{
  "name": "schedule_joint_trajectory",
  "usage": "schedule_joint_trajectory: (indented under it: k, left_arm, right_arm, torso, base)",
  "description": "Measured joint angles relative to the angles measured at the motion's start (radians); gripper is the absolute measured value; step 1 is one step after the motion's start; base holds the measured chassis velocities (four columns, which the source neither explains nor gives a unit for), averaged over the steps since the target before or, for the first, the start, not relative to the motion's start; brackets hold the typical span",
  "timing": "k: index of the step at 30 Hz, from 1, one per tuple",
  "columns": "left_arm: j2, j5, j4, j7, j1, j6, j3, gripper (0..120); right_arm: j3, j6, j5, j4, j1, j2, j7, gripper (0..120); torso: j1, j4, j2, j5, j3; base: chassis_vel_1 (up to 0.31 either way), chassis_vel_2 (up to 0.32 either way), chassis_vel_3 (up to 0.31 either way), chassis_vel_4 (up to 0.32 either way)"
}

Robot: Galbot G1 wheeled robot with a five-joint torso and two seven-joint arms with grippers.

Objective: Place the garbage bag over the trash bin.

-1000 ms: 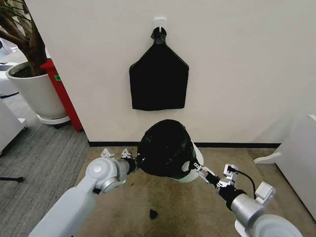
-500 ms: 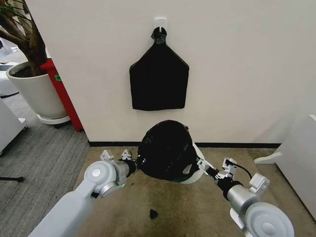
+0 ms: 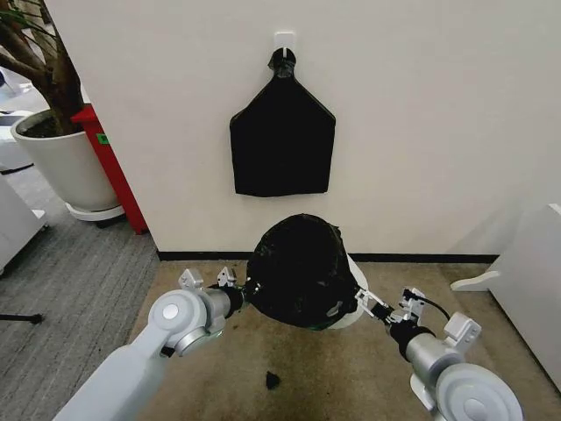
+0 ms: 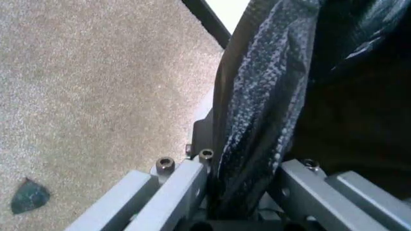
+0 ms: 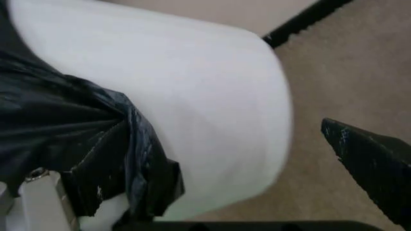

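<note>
In the lower middle of the head view the garbage bag (image 3: 298,272) lies draped over the trash bin (image 3: 351,307), which stands on the tan carpet (image 3: 351,377) just in front of the white wall (image 3: 438,114). The glossy black plastic covers most of the bin; only a pale strip of its side shows at the lower right of the bag. The left gripper (image 3: 238,291) sits against the bag's left edge, and the left wrist view shows its fingers (image 4: 180,185) closed on a fold of the film, apparently to keep that side stretched. The right gripper (image 3: 372,303) is at the bag's lower right edge, just beside the bare bin wall (image 5: 192,96); its fingers are open. Holding the left side probably keeps the soft bag spread so it can be drawn down around the rim. The right side looks least covered.
</note>
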Motion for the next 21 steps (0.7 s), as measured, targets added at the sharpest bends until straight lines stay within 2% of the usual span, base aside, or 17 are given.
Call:
schedule_joint_trajectory:
  k: [3,12,16,21]
  left_arm:
    - [0.001,0.000,-0.003,0.001,0.000,0.000,0.000,0]
    - [-0.002,-0.004,-0.003,0.003,-0.001,0.000,0.000,0]
    - [-0.006,-0.008,0.005,0.003,-0.007,0.000,0.000,0]
    - [-0.019,-0.056,0.016,-0.011,-0.027,-0.003,0.000,0]
  right_arm:
    - [-0.010,0.021,-0.013,0.003,0.001,0.003,0.005,100]
    - [-0.020,0.035,-0.006,0.135,-0.024,0.025,0.071,100]
    - [-0.015,0.032,-0.015,0.152,-0.088,0.040,0.043,100]
    - [-0.010,0.043,-0.057,0.138,-0.181,0.068,-0.077,100]
  torso:
    - [0.000,-0.0001,0.000,0.0002,0.000]
    - [0.000,0.0002,0.000,-0.0002,0.000]
    - [0.000,0.0000,0.000,-0.0002,0.000]
    - [0.000,-0.0003,0.000,-0.0002,0.000]
  base:
    - [0.000,0.000,0.000,0.000]
    - [0.000,0.000,0.000,0.000]
    - [0.000,0.000,0.000,0.000]
    - [0.000,0.000,0.000,0.000]
